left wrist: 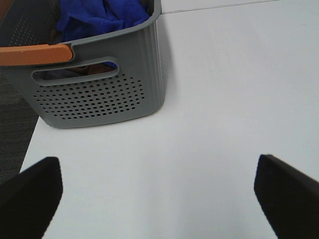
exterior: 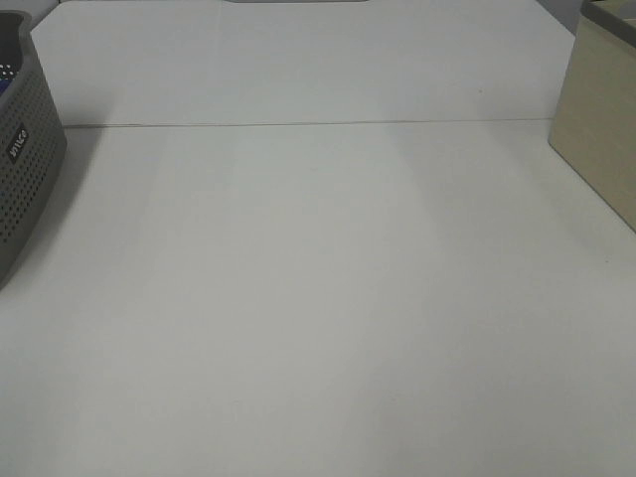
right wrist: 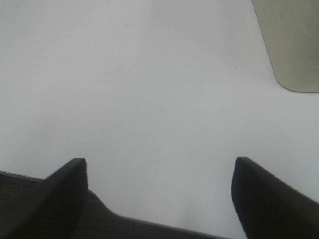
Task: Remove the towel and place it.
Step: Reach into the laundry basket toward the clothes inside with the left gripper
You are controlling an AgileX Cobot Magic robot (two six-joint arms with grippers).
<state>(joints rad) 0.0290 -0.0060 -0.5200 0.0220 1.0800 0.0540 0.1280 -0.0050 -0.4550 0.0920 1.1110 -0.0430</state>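
Two pairs of jaws spread wide, empty; towel (left wrist: 102, 15) bunched inside grey basket (left wrist: 99, 99) on table (exterior: 318, 298).

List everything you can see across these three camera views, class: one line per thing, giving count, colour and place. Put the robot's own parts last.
towel: one, deep blue, bunched inside the basket
basket: one, grey with perforated walls, at the table's left edge
orange bar: one, orange, along the basket's rim above a handle slot
box: one, beige, at the table's right edge, cut off by the frame
table: one, white, beneath everything, with a seam running across the far part
left claw: one, black, open, over bare table short of the basket, holding nothing
right claw: one, black, open, over bare table near the box, holding nothing
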